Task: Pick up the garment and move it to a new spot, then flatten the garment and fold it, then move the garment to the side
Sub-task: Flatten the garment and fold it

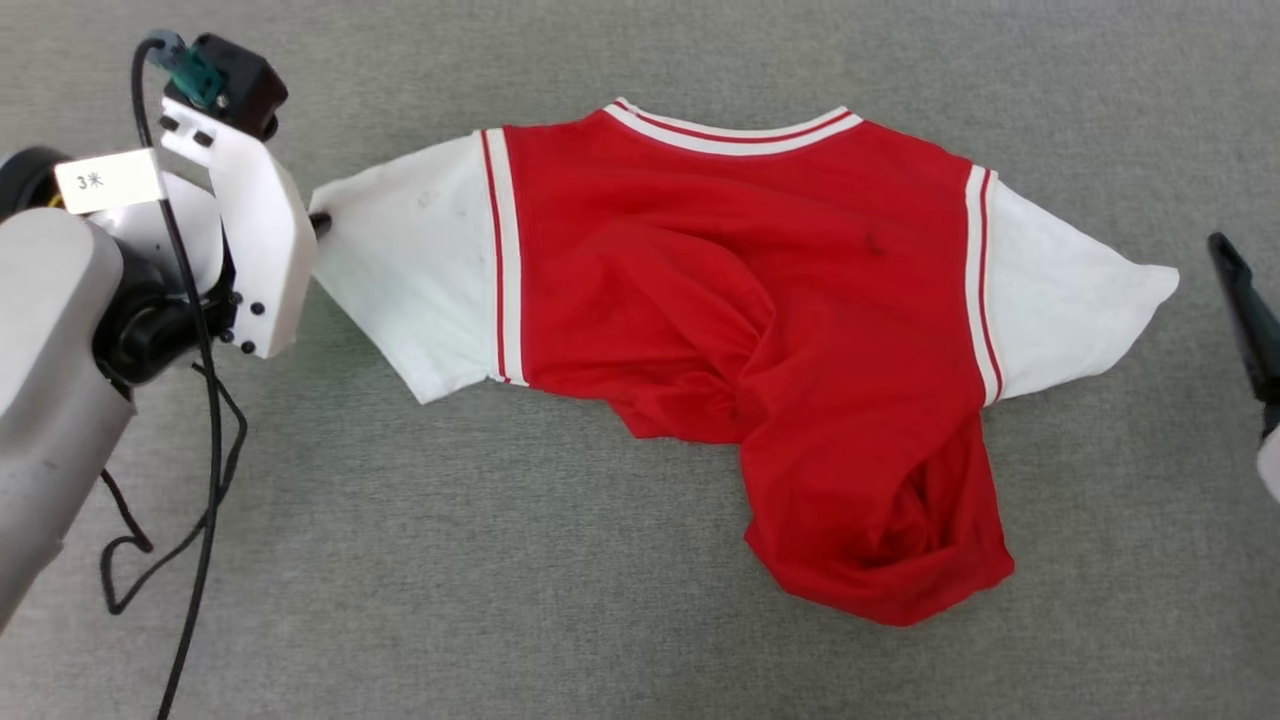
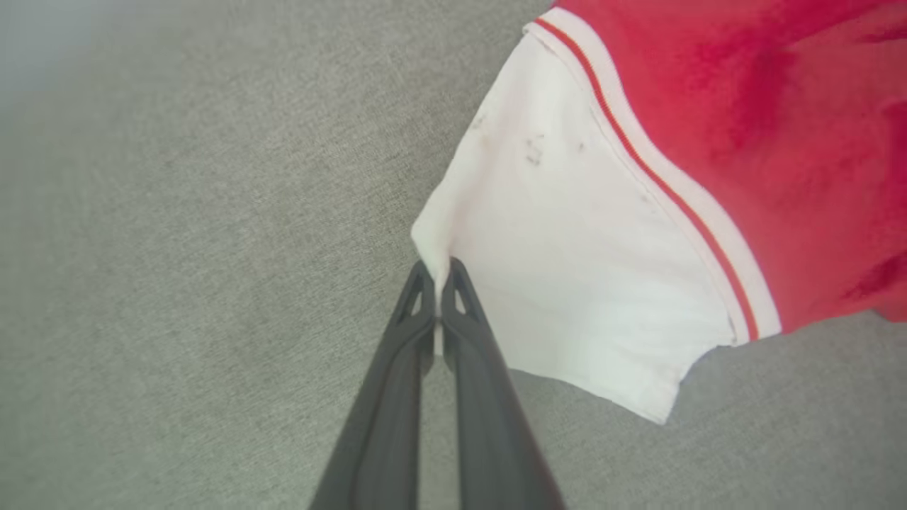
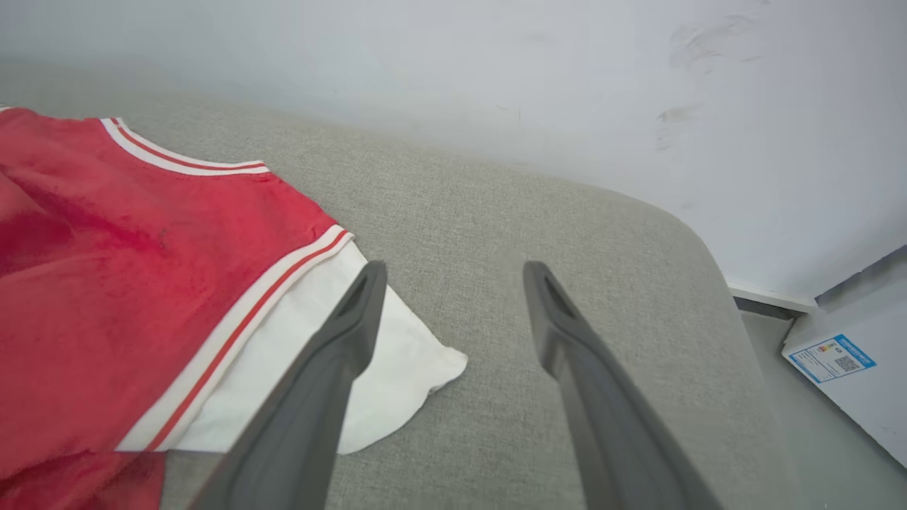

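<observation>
Head view: the garment (image 1: 740,300), red cloth body, white sleeves, striped trim, lies rumpled on the grey woven counter (image 1: 600,650). Left tool (image 2: 438,275), reaching in from the side and closed tight, pinches one sleeve's corner. Right tool (image 3: 455,275) hovers spread wide just beside the other sleeve.

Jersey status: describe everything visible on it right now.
The jersey is thin red fabric with white short sleeves and red-white striped trim at collar and shoulders; the side facing up is plain. It lies on the grey cloth surface, sleeves spread out, lower body bunched and rumpled. Small dark marks dot one sleeve. The left gripper is shut on that sleeve's edge; the open right gripper hangs beside the other sleeve without touching it.
</observation>
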